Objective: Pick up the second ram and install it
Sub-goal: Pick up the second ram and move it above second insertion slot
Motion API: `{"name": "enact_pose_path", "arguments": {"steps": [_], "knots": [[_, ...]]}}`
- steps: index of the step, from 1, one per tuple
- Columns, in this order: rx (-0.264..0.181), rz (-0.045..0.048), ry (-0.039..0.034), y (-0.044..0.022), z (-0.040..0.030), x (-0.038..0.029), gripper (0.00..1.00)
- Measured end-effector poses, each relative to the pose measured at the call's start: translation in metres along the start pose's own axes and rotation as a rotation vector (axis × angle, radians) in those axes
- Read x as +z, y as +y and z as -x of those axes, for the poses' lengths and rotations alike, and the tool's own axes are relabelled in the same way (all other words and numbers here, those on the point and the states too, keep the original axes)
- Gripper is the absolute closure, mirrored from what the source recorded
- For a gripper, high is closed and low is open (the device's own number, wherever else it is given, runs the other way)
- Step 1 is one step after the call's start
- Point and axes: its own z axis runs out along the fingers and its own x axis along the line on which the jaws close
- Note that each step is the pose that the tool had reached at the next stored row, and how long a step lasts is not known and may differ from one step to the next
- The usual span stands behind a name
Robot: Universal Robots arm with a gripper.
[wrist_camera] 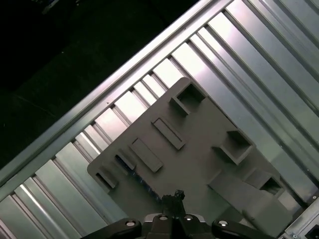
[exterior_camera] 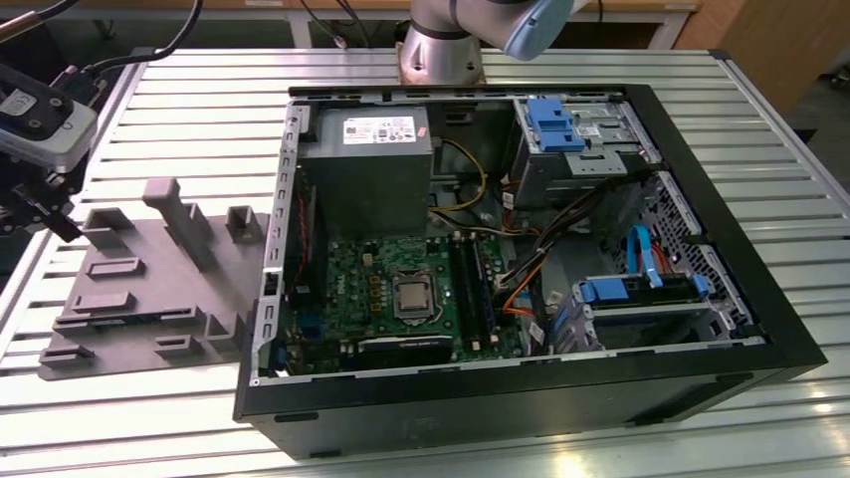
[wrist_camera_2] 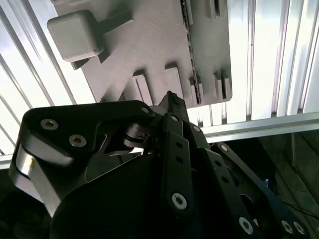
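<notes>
The second ram (wrist_camera_2: 190, 50) lies as a thin dark strip in a slot of the light grey tray (wrist_camera_2: 149, 40), between raised blocks; in the exterior view the ram (exterior_camera: 126, 319) shows as a bluish line near the tray's front. My gripper (exterior_camera: 56, 224) hangs over the tray's edge (exterior_camera: 80, 279) on the exterior view's left, above the ram and apart from it. In both wrist views the black fingertips (wrist_camera_2: 170, 97) (wrist_camera: 174, 195) meet in one point, shut, with nothing between them. The long black motherboard slots (exterior_camera: 472, 289) sit inside the open computer case (exterior_camera: 743, 329).
The tray's tall post (exterior_camera: 179, 214) and raised blocks (exterior_camera: 100, 231) stand close to my gripper. The ribbed metal table (exterior_camera: 173, 90) ends just past the tray, with a dark drop beyond its edge (wrist_camera: 99, 99). Cables and drive cages (exterior_camera: 571, 129) crowd the case.
</notes>
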Motion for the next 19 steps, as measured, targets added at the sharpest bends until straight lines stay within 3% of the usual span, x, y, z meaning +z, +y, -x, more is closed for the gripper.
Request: {"name": "enact_pose_path", "arguments": {"steps": [19], "knots": [[-0.177,0.0055,0.0106,0.0,0.0,0.0001,0.89]]}}
